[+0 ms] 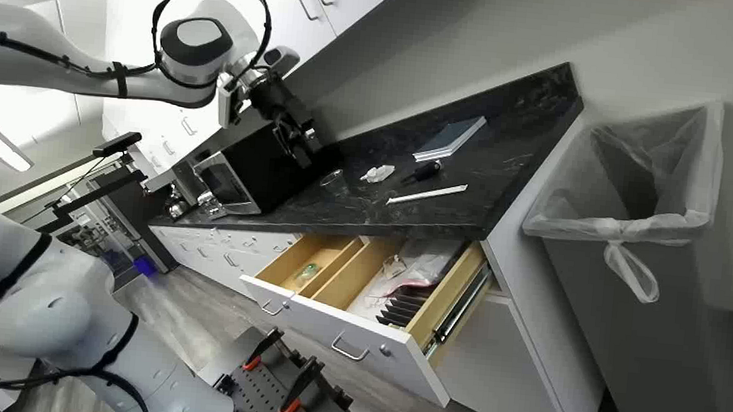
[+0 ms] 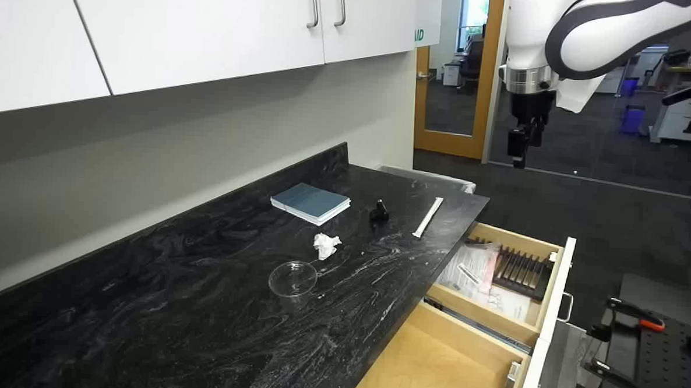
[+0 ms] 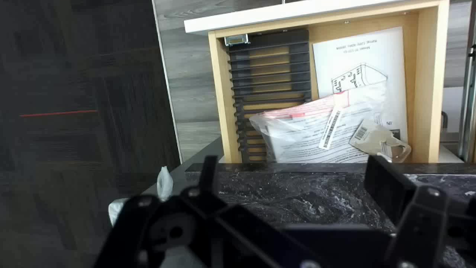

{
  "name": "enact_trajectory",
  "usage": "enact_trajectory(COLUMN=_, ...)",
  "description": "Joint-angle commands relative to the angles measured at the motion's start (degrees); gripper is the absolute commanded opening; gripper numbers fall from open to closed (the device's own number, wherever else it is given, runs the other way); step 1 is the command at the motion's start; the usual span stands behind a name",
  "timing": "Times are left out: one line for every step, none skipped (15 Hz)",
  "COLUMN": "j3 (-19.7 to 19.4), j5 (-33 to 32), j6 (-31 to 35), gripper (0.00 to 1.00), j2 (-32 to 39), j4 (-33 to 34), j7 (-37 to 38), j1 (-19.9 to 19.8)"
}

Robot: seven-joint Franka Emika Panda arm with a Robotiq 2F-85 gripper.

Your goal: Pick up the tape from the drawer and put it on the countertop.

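Wrist view: looking down past jaws spread wide, with nothing gripped, over the edge of the surface (image 3: 260, 197) and into the pulled-out drawer (image 3: 224, 96); shows inside a dark rack (image 3: 297, 70), a printed sheet (image 3: 372, 56), a clear document bag (image 3: 301, 139) overlapping both, and a small card (image 3: 362, 139) at the bag's edge; in both exterior views, shows the arm (image 1: 55, 46) raised, with those jaws held well above the surface; in the drawer's barer wooden section, shows the apparent tape (image 1: 308, 271), small and green, well apart from the jaws, too tiny and cropped to be sure; on the surface, shows a blue book (image 2: 310, 204), a white tube (image 2: 428, 217), a black item (image 2: 379, 212) hard to name, a crumpled tissue (image 2: 326, 245) and, near it, a clear cup (image 2: 293, 280); just beside the end of the surface, shows a bin (image 1: 673, 339) with a clear liner (image 1: 663, 229).
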Motion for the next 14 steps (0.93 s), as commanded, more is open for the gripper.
enact_trajectory(j3=-1.0, j5=-0.3, j6=-0.2, gripper=1.0, j2=0.0, j4=0.1, j7=0.2, j1=1.1)
enact_trajectory(j3=-1.0, j5=-0.3, j6=-0.2, gripper=1.0, j2=0.0, j4=0.1, j7=0.2, j1=1.1)
enact_trajectory(j3=-1.0, j5=-0.3, j6=-0.2, gripper=1.0, j2=0.0, j4=0.1, j7=0.2, j1=1.1)
enact_trajectory(j3=-1.0, j5=-0.3, j6=-0.2, gripper=1.0, j2=0.0, j4=0.1, j7=0.2, j1=1.1)
enact_trajectory(j3=-1.0, j5=-0.3, j6=-0.2, gripper=1.0, j2=0.0, j4=0.1, j7=0.2, j1=1.1)
enact_trajectory(j3=-1.0, j5=-0.3, j6=-0.2, gripper=1.0, j2=0.0, j4=0.1, j7=0.2, j1=1.1)
enact_trajectory(j3=-1.0, j5=-0.3, j6=-0.2, gripper=1.0, j2=0.0, j4=0.1, j7=0.2, j1=1.1)
enact_trajectory(j3=-1.0, j5=-0.3, j6=-0.2, gripper=1.0, j2=0.0, j4=0.1, j7=0.2, j1=1.1)
enact_trajectory(j3=-1.0, j5=-0.3, j6=-0.2, gripper=1.0, j2=0.0, j4=0.1, j7=0.2, j1=1.1)
enact_trajectory(j3=-1.0, j5=-0.3, j6=-0.2, gripper=1.0, j2=0.0, j4=0.1, j7=0.2, j1=1.1)
enact_trajectory(j3=-0.4, j5=-0.5, j6=-0.2, gripper=1.0, j2=-0.2, j4=0.1, j7=1.2, j1=1.4)
enact_trajectory(j3=0.3, j5=0.4, j6=-0.5, gripper=1.0, j2=-0.7, j4=0.0, j7=0.6, j1=2.6)
enact_trajectory(j3=1.3, j5=0.9, j6=-0.4, gripper=1.0, j2=-1.4, j4=-0.5, j7=1.4, j1=3.7)
enact_trajectory(j3=2.2, j5=2.4, j6=0.3, gripper=1.0, j2=-2.2, j4=-1.1, j7=2.2, j1=5.3)
